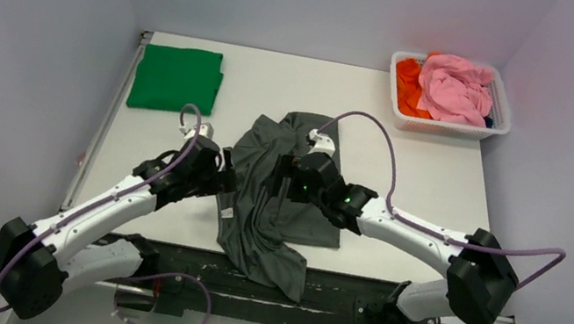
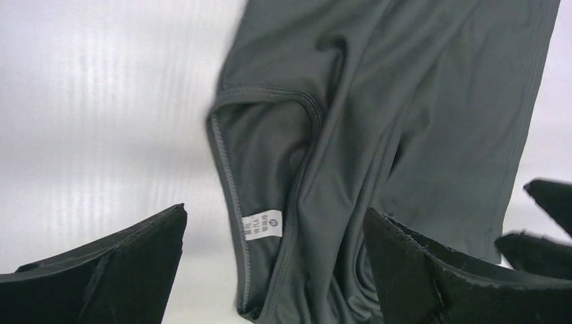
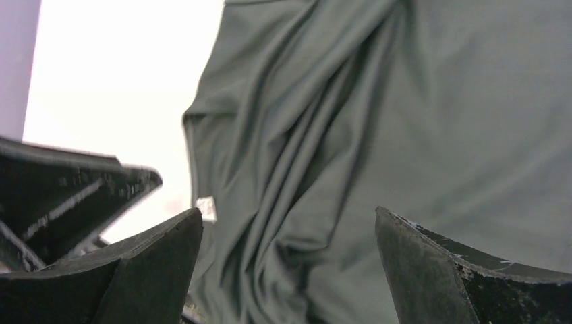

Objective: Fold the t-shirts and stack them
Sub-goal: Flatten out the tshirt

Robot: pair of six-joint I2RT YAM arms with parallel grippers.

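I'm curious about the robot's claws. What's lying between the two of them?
The crumpled grey shirt lies between the left claw and the right claw, both open. The top view shows it best.

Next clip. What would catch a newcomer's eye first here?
A rumpled grey shirt sprawls across the table, its lower end spilling over the near edge, with the left gripper and right gripper, both open, just above it. A folded green shirt lies far left; a basket of pink and orange clothes sits far right.
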